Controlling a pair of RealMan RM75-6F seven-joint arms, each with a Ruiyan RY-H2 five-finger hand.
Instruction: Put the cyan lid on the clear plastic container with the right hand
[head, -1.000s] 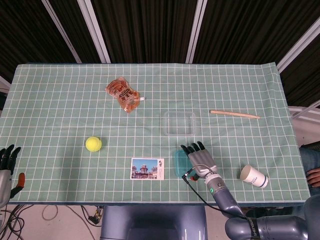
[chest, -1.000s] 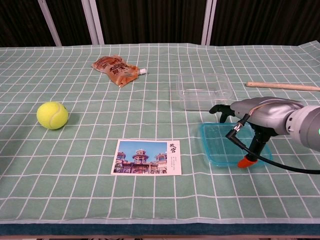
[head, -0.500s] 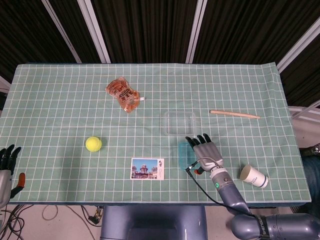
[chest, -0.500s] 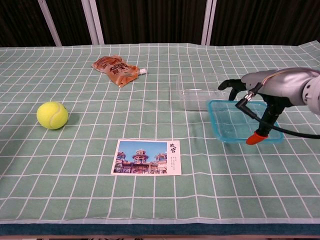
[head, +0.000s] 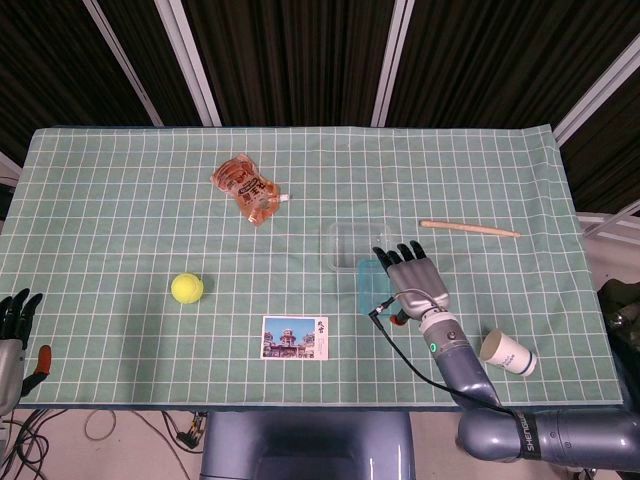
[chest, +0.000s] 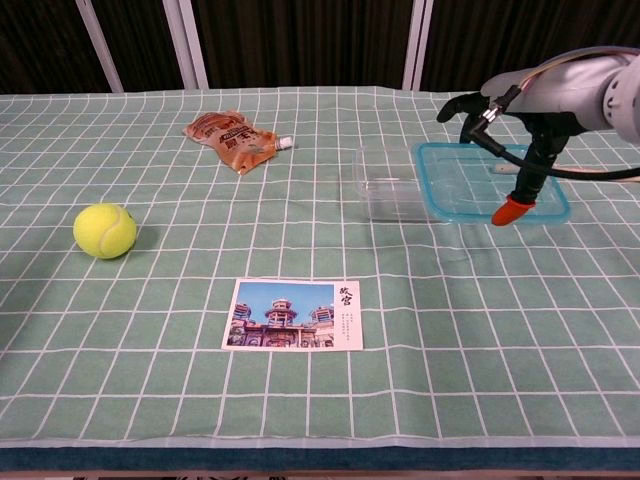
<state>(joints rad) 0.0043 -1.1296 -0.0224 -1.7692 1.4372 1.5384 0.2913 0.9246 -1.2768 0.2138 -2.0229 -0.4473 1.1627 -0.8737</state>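
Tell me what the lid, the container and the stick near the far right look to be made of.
Cyan lid: translucent tinted plastic; the cloth's grid shows through it. Clear container: thin glossy transparent plastic, with highlights along its rim. Stick: pale, matte, likely wood or bamboo, though too small to be sure. The right hand holds the lid.

A green checked cloth covers the tabletop (head: 120, 180). On it sit a yellow tennis ball (head: 187, 288), an orange snack pouch (head: 244, 187), a postcard (head: 295, 337), a wooden stick (head: 470, 229) and a tipped paper cup (head: 507, 353).
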